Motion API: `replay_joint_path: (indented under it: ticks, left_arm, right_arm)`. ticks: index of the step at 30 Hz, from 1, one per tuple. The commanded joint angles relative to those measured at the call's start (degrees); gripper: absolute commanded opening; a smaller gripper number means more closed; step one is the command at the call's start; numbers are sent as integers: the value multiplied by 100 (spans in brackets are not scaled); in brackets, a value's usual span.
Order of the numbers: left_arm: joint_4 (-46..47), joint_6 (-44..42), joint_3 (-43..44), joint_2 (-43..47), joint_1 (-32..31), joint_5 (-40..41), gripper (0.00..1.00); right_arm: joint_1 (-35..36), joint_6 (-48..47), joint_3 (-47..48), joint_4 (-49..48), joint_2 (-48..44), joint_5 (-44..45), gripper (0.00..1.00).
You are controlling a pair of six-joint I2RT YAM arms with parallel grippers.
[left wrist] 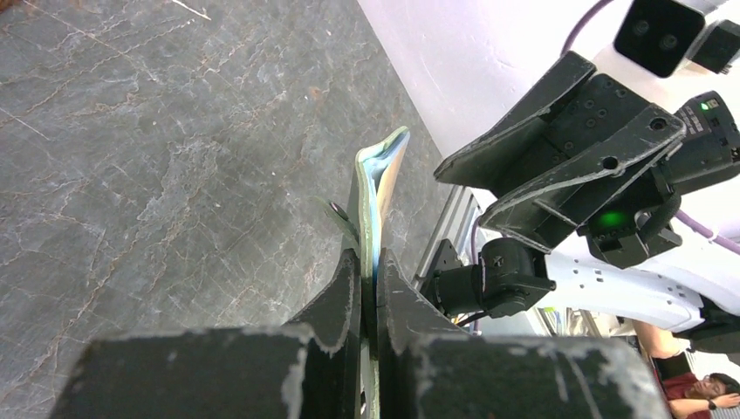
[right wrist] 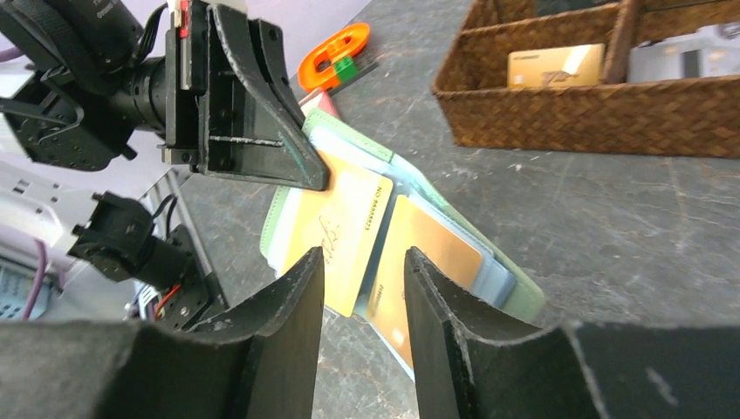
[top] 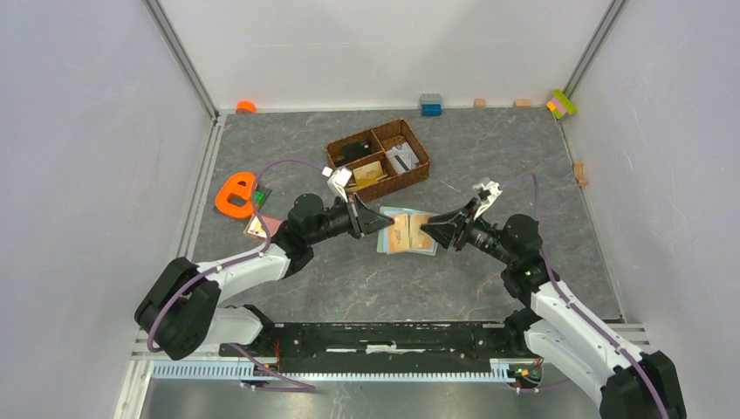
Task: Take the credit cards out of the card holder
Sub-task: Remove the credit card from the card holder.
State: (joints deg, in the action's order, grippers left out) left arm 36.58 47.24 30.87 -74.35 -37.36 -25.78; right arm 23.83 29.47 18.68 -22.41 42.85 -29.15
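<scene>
Top view: we find the card holder held open above the grey worktop at mid-frame, with two tan credit cards showing in its pockets. The left pincer meets its left edge. The right pincer sits at its right edge. A brown wicker basket stands above centre, apart from the holder, with a further card in one compartment. An orange letter-e shape lies at the left.

Left wrist view: the left pincer is clamped on the card holder's edge. The holder rises edge-on from between the fingers, pale blue lining visible. The right pincer fills the upper right.

Right wrist view: the right pincer's jaws stand apart and grip nothing. Both credit cards lie side by side in the open holder just beyond the fingertips; we cannot tell whether these touch a card. The left pincer pinches the holder at upper left.
</scene>
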Motion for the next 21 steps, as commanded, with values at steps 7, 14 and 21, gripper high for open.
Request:
replay_joint_path:
  ticks: [7,14,21]
  left_arm:
    - [1615,341,-377,228,25,-156,2]
    - [2504,847,-548,15,157,-436,2]
    - [3109,1102,-600,-124,177,-645,2]
  right_arm:
    - [163,525,279,-1134,1137,-1250,40]
    - [200,671,243,-1371,1221,-1406,40]
    - [290,669,268,-1412,1284,-1443,40]
